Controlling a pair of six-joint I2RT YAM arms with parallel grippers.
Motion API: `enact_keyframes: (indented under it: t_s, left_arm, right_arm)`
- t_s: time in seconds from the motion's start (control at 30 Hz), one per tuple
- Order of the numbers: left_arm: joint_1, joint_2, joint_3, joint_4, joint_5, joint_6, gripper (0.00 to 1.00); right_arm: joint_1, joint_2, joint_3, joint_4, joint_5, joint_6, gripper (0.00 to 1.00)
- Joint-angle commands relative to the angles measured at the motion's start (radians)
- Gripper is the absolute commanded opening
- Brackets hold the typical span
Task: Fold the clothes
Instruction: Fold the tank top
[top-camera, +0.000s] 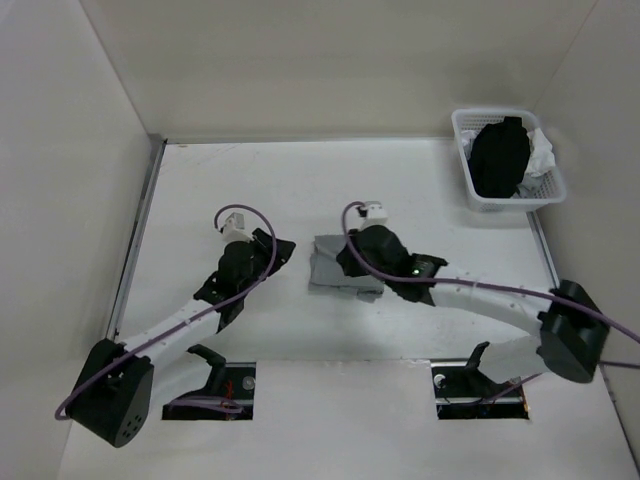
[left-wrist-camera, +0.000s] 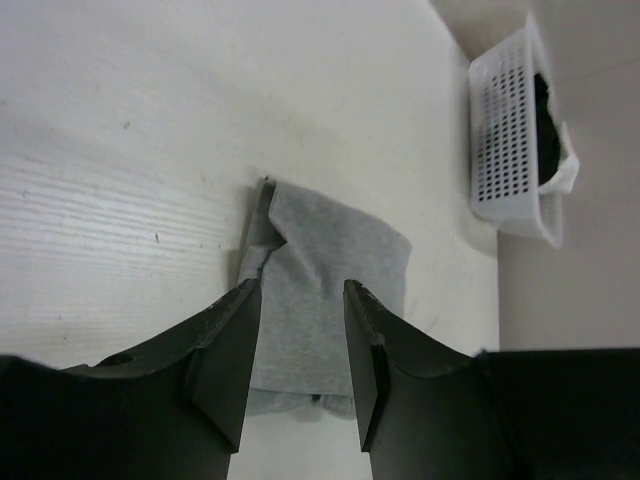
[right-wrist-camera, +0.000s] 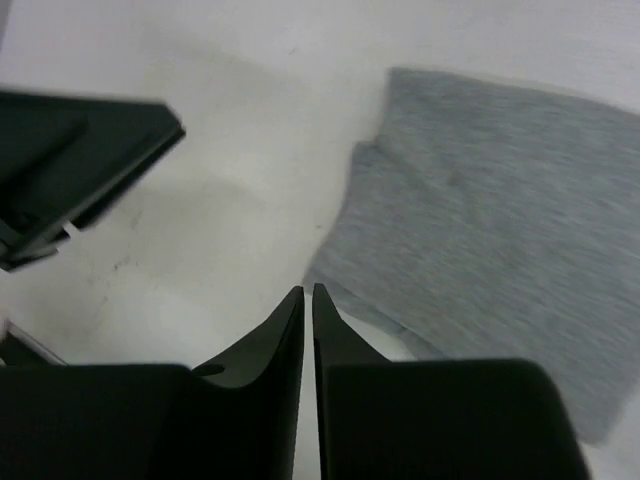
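Note:
The clothes, a heather-grey T-shirt (top-camera: 328, 270), lie folded into a small rectangle in the middle of the table. My left gripper (top-camera: 283, 253) hovers just left of it. In the left wrist view this gripper (left-wrist-camera: 303, 292) is open with nothing between its fingers, and the shirt (left-wrist-camera: 330, 260) lies flat beyond them. My right gripper (top-camera: 347, 265) hangs over the shirt's far part. In the right wrist view its tips (right-wrist-camera: 307, 292) stand almost together with nothing between them, above bare table at the edge of the shirt (right-wrist-camera: 500, 230).
A white plastic basket (top-camera: 478, 198) stands at the back right corner with a black garment (top-camera: 500, 155) and a white cloth (top-camera: 543, 152) in it. It also shows in the left wrist view (left-wrist-camera: 505, 140). Walls close the table on the left, back and right.

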Motion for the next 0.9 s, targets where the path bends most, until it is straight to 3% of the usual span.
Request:
enact_keyframes:
  t_s: [0.0, 0.13, 0.27, 0.33, 0.43, 0.5, 0.87]
  left_arm:
    - [-0.034, 0.059, 0.055, 0.068, 0.012, 0.029, 0.37]
    - [-0.011, 0.093, 0.026, 0.061, 0.008, 0.070, 0.41]
    - [0.042, 0.081, -0.037, 0.045, 0.014, 0.111, 0.47]
    - [0.066, 0.076, -0.054, 0.019, 0.015, 0.136, 0.49]
    - [0.092, 0.076, -0.060, -0.013, 0.018, 0.167, 0.53]
    - [0.099, 0.078, -0.055, -0.022, 0.025, 0.176, 0.56]
    - [0.115, 0.110, -0.018, -0.057, 0.049, 0.227, 0.58]
  right_arm:
    - [-0.090, -0.172, -0.167, 0.131, 0.028, 0.052, 0.05]
    - [-0.231, -0.451, -0.442, 0.272, 0.045, 0.073, 0.04]
    - [-0.419, -0.654, -0.633, 0.355, 0.024, 0.102, 0.13]
    - [-0.518, -0.694, -0.680, 0.374, -0.006, 0.138, 0.23]
    - [-0.634, -0.672, -0.708, 0.420, -0.058, 0.167, 0.47]
    - [-0.676, -0.624, -0.711, 0.467, -0.097, 0.159, 0.56]
    - [-0.705, -0.493, -0.749, 0.618, -0.112, 0.150, 0.62]
